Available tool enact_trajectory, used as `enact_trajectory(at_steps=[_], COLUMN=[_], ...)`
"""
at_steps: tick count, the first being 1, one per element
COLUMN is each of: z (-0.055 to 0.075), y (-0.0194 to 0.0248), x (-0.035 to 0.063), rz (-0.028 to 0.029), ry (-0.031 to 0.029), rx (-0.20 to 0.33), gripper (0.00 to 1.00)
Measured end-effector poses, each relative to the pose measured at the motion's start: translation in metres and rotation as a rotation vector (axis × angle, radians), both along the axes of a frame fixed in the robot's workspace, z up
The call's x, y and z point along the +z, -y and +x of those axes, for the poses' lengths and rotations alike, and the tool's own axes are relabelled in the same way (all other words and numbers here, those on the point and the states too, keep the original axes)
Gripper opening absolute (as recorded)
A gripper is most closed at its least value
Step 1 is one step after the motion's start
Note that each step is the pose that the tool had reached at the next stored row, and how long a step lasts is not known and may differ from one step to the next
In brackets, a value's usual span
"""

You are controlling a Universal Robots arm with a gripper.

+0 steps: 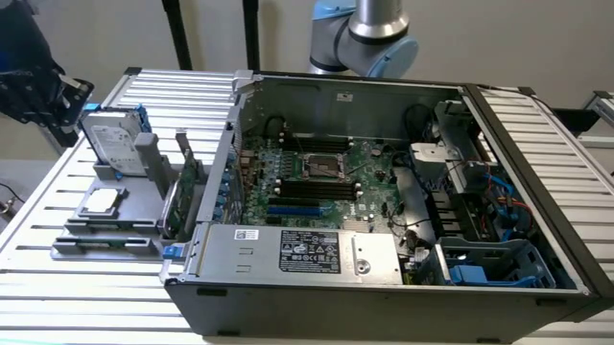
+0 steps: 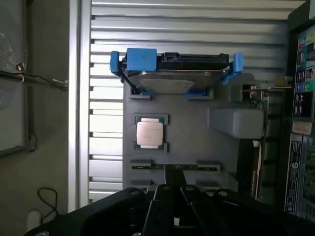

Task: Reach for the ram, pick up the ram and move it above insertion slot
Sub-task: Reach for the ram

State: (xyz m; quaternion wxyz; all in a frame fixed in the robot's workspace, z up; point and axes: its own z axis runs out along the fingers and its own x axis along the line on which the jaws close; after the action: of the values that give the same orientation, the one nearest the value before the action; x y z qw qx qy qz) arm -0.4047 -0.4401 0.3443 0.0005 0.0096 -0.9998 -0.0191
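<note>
In the exterior view, the ram (image 1: 106, 243) stands on its long side in the front edge of a grey holder tray (image 1: 144, 215). The tray sits on the slatted metal table (image 1: 57, 287), at the exterior view's left of the open computer case (image 1: 384, 302). The ram's chips are too small to make out. A hard drive in a blue frame (image 1: 113, 144) stands at the tray's back edge. The power supply label (image 1: 309, 249) carries print and logos too fine to read. The robot arm (image 1: 369, 32) is cut off at the top.

In the wrist view, the gripper (image 2: 174, 179) has its fingers drawn together and holds nothing. Its dark tips hide the middle of the ram (image 2: 157, 167), but they do not touch it. Stickers on the case wall (image 2: 301, 98) are illegible.
</note>
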Motion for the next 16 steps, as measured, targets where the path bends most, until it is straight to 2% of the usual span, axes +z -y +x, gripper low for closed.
enact_trajectory(at_steps=[3, 5, 11, 16], z=[0.001, 0.001, 0.002, 0.005], y=[0.0074, 0.01, 0.0125, 0.0162], x=[-0.0033, -0.0047, -0.0065, -0.0127], rz=[0.0, 0.0, 0.0007, 0.0008], ry=[0.0, 0.0, 0.0, 0.0], rx=[0.0, 0.0, 0.011, 0.019], gripper=[0.11, 0.11, 0.11, 0.11])
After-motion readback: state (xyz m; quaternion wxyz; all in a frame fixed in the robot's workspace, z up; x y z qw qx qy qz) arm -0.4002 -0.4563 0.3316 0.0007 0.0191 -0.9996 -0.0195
